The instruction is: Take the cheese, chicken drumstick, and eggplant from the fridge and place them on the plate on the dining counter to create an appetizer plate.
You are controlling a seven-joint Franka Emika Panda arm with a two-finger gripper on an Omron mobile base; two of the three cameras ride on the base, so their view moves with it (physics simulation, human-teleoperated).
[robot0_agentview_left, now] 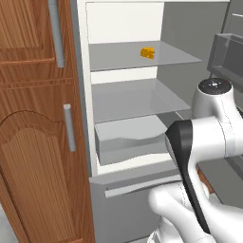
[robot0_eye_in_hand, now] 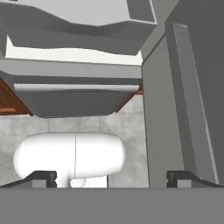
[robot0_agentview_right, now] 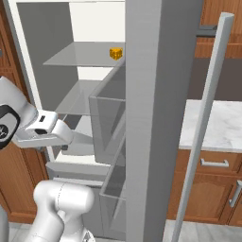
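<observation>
The fridge (robot0_agentview_left: 142,95) stands open, cheese (robot0_agentview_left: 147,52) on its top shelf, upper centre. The pincer (robot0_eye_in_hand: 112,180), fingers apart and empty, points downward; it should lift and approach level.

Left of the open appliance, a brown wooden cupboard (robot0_agentview_left: 33,142) with two upright grey bar handles (robot0_agentview_left: 70,127), arched panel on the lower door. To the right, a white marble wall bench (robot0_agentview_right: 215,125) over brown drawers (robot0_agentview_right: 208,189) with short grey handles (robot0_agentview_right: 214,163). Below, a pale grey tiled floor (robot0_eye_in_hand: 131,127).
</observation>
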